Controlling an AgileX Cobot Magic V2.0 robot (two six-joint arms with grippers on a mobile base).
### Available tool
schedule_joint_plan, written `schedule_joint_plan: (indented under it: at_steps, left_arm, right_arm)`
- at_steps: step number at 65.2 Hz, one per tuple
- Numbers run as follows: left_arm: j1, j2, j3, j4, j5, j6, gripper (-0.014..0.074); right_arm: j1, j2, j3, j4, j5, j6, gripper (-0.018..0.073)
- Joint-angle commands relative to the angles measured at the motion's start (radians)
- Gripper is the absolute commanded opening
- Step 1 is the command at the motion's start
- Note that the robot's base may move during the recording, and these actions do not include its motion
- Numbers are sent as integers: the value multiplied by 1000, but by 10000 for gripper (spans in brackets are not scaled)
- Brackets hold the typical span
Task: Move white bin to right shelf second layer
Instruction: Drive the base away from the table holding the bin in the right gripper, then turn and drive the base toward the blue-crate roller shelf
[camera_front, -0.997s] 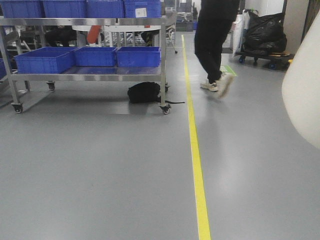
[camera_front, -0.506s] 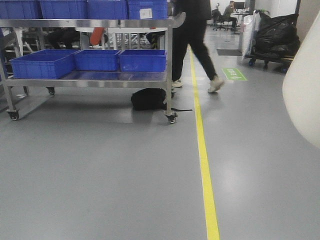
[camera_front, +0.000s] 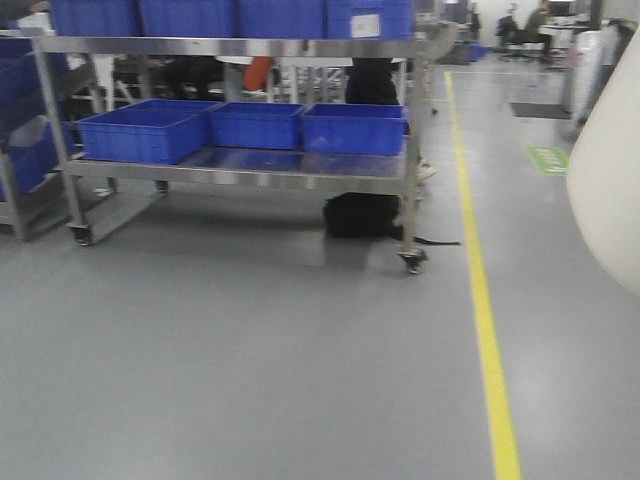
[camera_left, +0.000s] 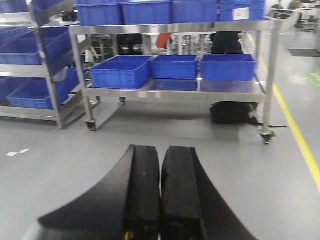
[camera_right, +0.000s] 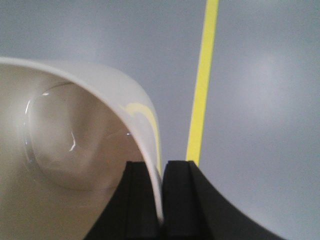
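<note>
In the front view the white bin hangs at the right edge of the frame, off the floor, with the steel shelf cart and its blue crates at upper left. In the left wrist view the left gripper, bottom centre, is pressed together on nothing. In the right wrist view the right gripper pinches the bin's thin wall at the rim, bottom centre; the tub looks glossy, stiff and probably light, so it may slip or swing from this one-edge hold.

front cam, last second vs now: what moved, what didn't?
The view seems to have swung left: the steel cart, black bag and yellow line all slid right in frame. The person walked leftward and now shows only as dark legs behind the cart. Unchanged: the white bin sits at the frame's right edge; the right gripper pinches its wall.
</note>
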Motion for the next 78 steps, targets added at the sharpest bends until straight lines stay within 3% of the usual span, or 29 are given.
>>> schedule_joint_plan:
  at_steps: [1,78]
  left_arm:
    - [0,-13,37,-6,-84,-3,85]
    - [0,-13,37,-6,-84,-3,85]
  right_arm:
    - [-5,-10,-28,10,-74,-4,53]
    - [-5,-10,-28,10,-74,-4,53]
